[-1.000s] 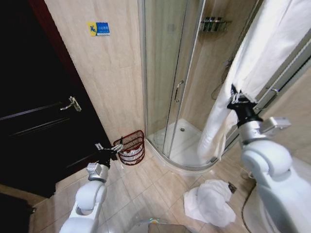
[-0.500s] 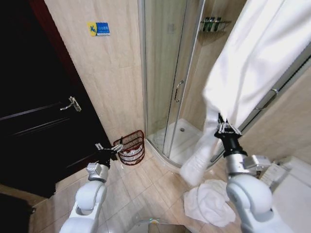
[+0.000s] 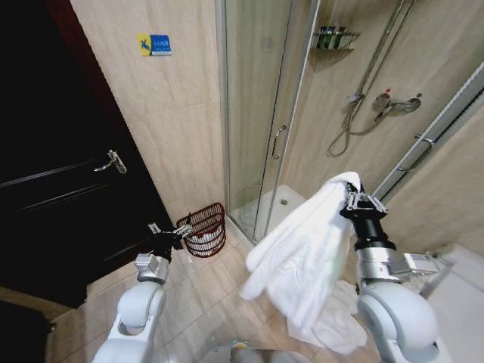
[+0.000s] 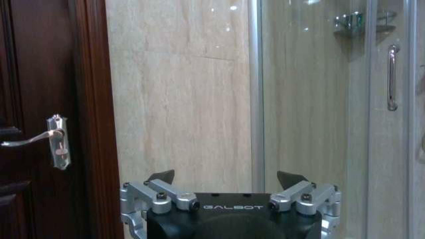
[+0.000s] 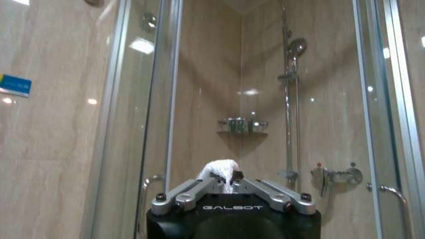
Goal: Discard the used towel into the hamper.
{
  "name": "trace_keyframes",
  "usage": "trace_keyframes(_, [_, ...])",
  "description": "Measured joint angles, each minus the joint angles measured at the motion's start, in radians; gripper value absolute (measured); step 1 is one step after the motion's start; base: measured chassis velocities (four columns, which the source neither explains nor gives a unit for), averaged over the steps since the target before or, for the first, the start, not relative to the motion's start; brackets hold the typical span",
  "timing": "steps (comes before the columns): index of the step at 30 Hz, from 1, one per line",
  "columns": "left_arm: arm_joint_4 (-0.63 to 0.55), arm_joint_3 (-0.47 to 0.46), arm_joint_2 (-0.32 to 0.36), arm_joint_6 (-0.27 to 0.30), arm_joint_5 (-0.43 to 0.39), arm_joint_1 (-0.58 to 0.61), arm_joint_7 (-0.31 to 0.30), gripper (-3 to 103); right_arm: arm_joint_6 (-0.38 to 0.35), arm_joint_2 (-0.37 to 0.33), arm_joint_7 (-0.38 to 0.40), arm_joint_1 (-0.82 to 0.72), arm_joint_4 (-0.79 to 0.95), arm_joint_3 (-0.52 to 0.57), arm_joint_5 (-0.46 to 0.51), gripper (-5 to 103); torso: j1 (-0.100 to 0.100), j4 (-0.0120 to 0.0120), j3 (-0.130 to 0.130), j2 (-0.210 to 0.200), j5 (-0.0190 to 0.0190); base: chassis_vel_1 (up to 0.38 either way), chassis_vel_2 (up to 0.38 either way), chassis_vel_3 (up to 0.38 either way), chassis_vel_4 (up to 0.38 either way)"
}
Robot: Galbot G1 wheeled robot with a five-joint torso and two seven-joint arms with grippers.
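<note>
Right end effector (image 3: 352, 199) gripping towel (image 3: 302, 249)

Warm, even indoor light on the beige tiled wall (image 3: 181, 113) and floor. The dark door (image 3: 53, 189) at left falls almost to black, with little detail. Ceiling lamps reflect as bright spots on the shower glass (image 5: 143, 46) in the right wrist view. The white towel (image 3: 302, 249) is bright, its folds softly shaded. Straight lines bow toward the head view's edges.
</note>
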Motion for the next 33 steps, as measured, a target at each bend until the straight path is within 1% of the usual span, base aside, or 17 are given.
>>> trace_keyframes(2, [0.000, 0.000, 0.000, 0.000, 0.000, 0.000, 0.000, 100, 0.000, -0.001, 0.002, 0.000, 0.000, 0.004, 0.001, 2, 0.000, 0.0000, 0.000, 0.000, 0.0000, 0.000, 0.000, 0.000, 0.000])
trace_keyframes(4, [0.000, 0.000, 0.000, 0.000, 0.000, 0.000, 0.000, 100, 0.001, -0.005, 0.002, -0.001, 0.000, 0.008, 0.002, 2, 0.000, 0.0000, 0.000, 0.000, -0.0009, 0.000, 0.000, 0.000, 0.000])
trace_keyframes(9, [0.000, 0.000, 0.000, 0.000, 0.000, 0.000, 0.000, 100, 0.001, -0.006, 0.004, -0.006, 0.000, 0.008, 0.004, 2, 0.000, 0.0001, 0.000, 0.000, -0.0005, 0.000, 0.000, 0.000, 0.000])
trace_keyframes(19, [0.000, 0.000, 0.000, 0.000, 0.000, 0.000, 0.000, 100, 0.010, 0.019, -0.009, -0.032, -0.001, -0.007, 0.005, 2, 0.000, 0.0000, 0.000, 0.000, -0.0005, 0.000, 0.000, 0.000, 0.000])
trace_keyframes(27, [0.000, 0.000, 0.000, 0.000, 0.000, 0.000, 0.000, 100, 0.016, 0.013, 0.002, -0.050, -0.002, -0.004, 0.010, 2, 0.000, 0.0000, 0.000, 0.000, -0.0005, 0.000, 0.000, 0.000, 0.000])
trace_keyframes(29, [0.000, 0.000, 0.000, 0.000, 0.000, 0.000, 0.000, 100, 0.003, 0.012, 0.003, -0.056, -0.002, -0.003, 0.016, 2, 0.000, 0.0000, 0.000, 0.000, -0.0006, 0.000, 0.000, 0.000, 0.000])
trace_keyframes(31, [0.000, 0.000, 0.000, 0.000, 0.000, 0.000, 0.000, 100, -0.028, 0.009, 0.005, -0.065, -0.002, -0.003, 0.035, 2, 0.000, 0.0001, 0.000, 0.000, -0.0005, 0.000, 0.000, 0.000, 0.000])
trace_keyframes(32, [0.000, 0.000, 0.000, 0.000, 0.000, 0.000, 0.000, 100, -0.028, 0.009, 0.005, -0.065, -0.002, -0.003, 0.035, 2, 0.000, 0.0001, 0.000, 0.000, -0.0005, 0.000, 0.000, 0.000, 0.000])
trace_keyframes(33, [0.000, 0.000, 0.000, 0.000, 0.000, 0.000, 0.000, 100, -0.060, 0.006, 0.003, -0.076, -0.002, -0.003, 0.053, 2, 0.000, 0.0000, 0.000, 0.000, -0.0006, 0.000, 0.000, 0.000, 0.000])
